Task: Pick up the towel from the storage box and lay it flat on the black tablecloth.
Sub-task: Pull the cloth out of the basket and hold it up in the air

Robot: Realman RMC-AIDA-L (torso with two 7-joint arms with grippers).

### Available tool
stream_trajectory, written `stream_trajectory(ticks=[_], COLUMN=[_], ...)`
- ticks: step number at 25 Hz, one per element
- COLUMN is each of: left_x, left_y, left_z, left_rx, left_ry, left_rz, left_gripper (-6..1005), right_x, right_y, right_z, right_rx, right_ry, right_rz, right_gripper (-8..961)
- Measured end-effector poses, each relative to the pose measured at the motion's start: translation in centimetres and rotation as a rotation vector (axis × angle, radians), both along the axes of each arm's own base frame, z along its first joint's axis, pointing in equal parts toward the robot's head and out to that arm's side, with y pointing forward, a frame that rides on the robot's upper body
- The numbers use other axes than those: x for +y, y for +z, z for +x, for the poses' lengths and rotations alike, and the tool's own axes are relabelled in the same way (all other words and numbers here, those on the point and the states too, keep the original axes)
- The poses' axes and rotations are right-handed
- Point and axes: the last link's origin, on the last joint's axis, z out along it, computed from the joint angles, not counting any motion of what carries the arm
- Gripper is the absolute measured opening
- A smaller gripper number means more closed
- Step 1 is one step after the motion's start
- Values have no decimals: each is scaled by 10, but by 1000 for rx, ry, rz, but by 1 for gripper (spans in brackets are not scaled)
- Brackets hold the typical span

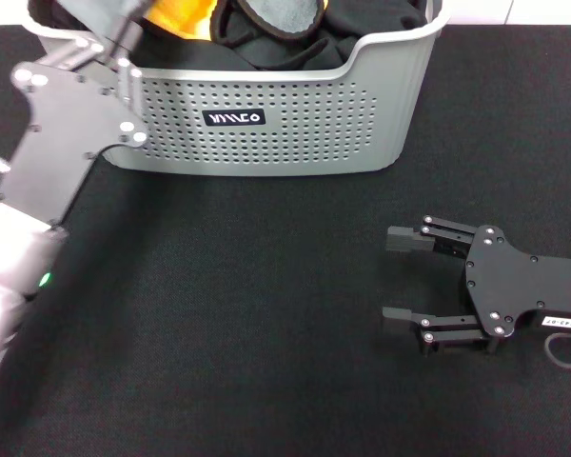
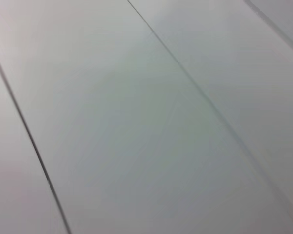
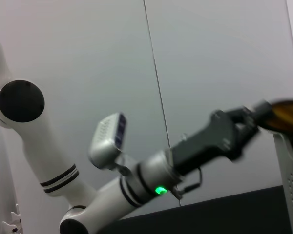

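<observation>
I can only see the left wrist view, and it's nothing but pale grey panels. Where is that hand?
Observer: The left gripper is at the left rim of the storage box, shut on the towel.
Operator: Is the towel out?
Observer: Not fully. Its yellow-orange face shows inside the box, beside black cloths.
Operator: And the other hand?
Observer: The right gripper is open and holds nothing. It sits low over the black tablecloth, in front of the box.
</observation>
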Motion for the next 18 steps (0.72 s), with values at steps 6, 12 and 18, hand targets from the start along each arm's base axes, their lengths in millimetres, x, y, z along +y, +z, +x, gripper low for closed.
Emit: stream_trajectory(ticks=[6, 12, 18], left_x=[-30, -22, -27], left_y=[25, 51, 65], left_z=[11, 21, 34], left_rx=[-212, -461, -530], left_ry=[-291, -401, -493], left_rz=[-233, -581, -786], left_gripper=[31, 31, 31], right_x=[1, 6, 12], right_y=[1, 5, 12], right_z=[0, 0, -4], right_rx=[4, 21, 83], right_ry=[-5, -19, -24], right_rz=[10, 45, 127], right_gripper=[856, 856, 856])
